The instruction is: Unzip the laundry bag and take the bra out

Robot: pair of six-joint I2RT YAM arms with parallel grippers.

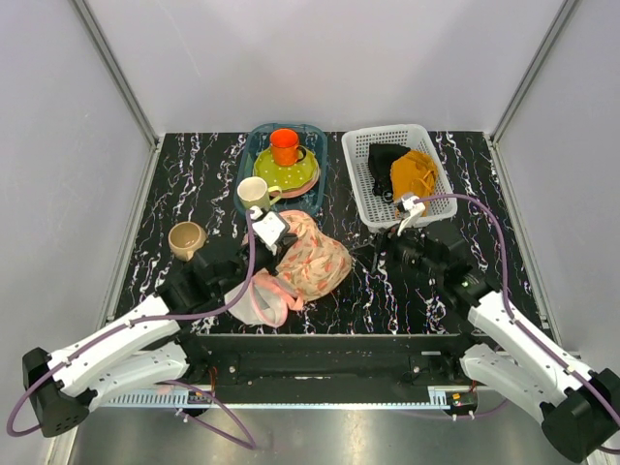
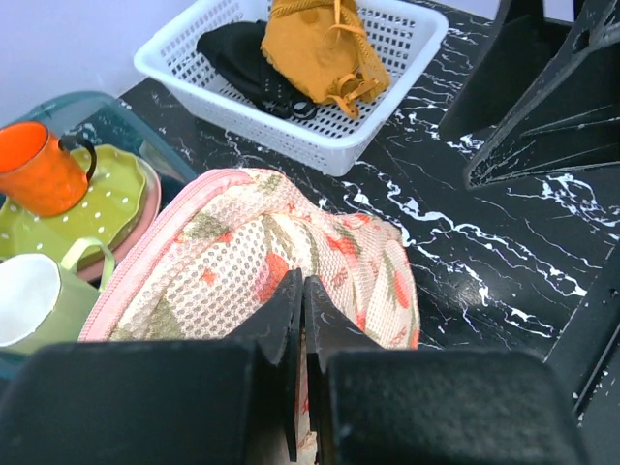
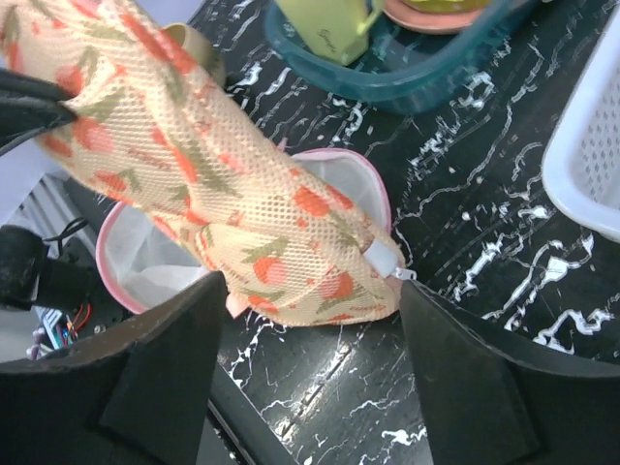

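Observation:
The laundry bag point(image 1: 312, 258) lies mid-table, peach mesh with a red-green print. One lobe point(image 1: 258, 302) is folded open toward the near edge and shows a pink rim and pale lining. My left gripper point(image 1: 274, 235) is shut on a fold of the bag's printed fabric point(image 2: 242, 252) and holds it raised; its fingertips point(image 2: 291, 295) are pressed together on it. My right gripper point(image 1: 385, 248) is open just right of the bag; in the right wrist view it point(image 3: 310, 291) straddles the bag's end, where a white tab and zip pull point(image 3: 402, 274) show. The bra is hidden.
A white basket point(image 1: 360, 184) at the back right holds a black garment point(image 1: 385, 157) and a mustard garment point(image 1: 415, 174). A teal tray point(image 1: 254, 145) holds an orange cup point(image 1: 284, 146), a green plate and a pale mug point(image 1: 255, 193). A tan cup point(image 1: 186, 239) stands left.

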